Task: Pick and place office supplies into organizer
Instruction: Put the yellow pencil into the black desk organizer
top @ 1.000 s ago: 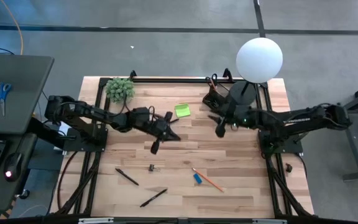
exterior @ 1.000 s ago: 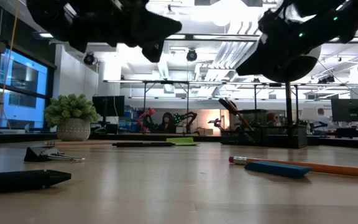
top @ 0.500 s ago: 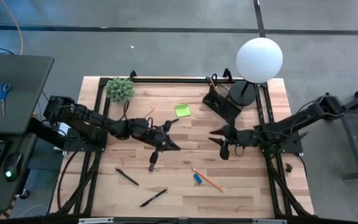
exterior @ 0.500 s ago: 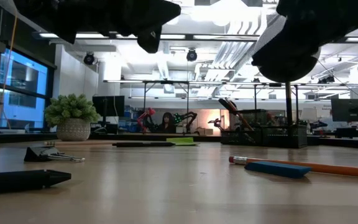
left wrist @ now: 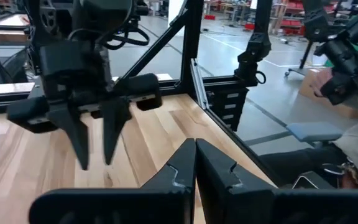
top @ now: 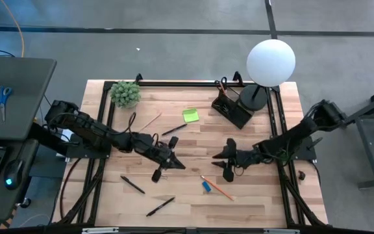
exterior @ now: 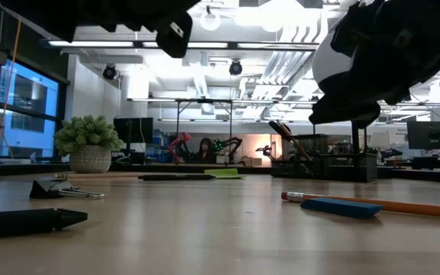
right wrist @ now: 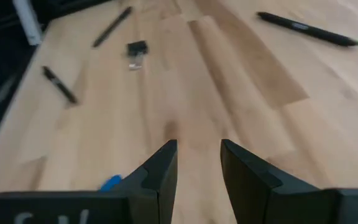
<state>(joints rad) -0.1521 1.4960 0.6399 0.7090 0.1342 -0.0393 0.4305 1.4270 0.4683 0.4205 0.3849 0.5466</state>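
Observation:
My left gripper (top: 156,174) hangs shut above the near middle of the table, its fingers (left wrist: 194,163) closed with nothing between them. My right gripper (top: 228,170) hovers open to its right, fingers (right wrist: 166,165) apart over bare wood; it also shows in the left wrist view (left wrist: 95,146). Lying flat on the table are black pens (top: 133,184) (top: 160,206) (top: 174,129), a wooden pencil (top: 149,122), an orange pencil (top: 219,189), a blue piece (top: 206,186), a lime-green pad (top: 190,115) and a dark clip (right wrist: 135,50). The black organizer (top: 232,107) stands at the far right with scissors (top: 223,83) in it.
A white globe lamp (top: 271,62) stands right of the organizer, a potted plant (top: 125,93) at the far left corner. A black frame (top: 174,82) runs along the table's edges. The clip (exterior: 59,189) and blue piece (exterior: 342,207) lie well below both grippers in the low view.
Both grippers have swung toward the table's near edge. My right gripper has come away from the organizer, sunk lower and tipped and rolled, keeping its gap. My left gripper has stayed shut and now covers the clip in the high view.

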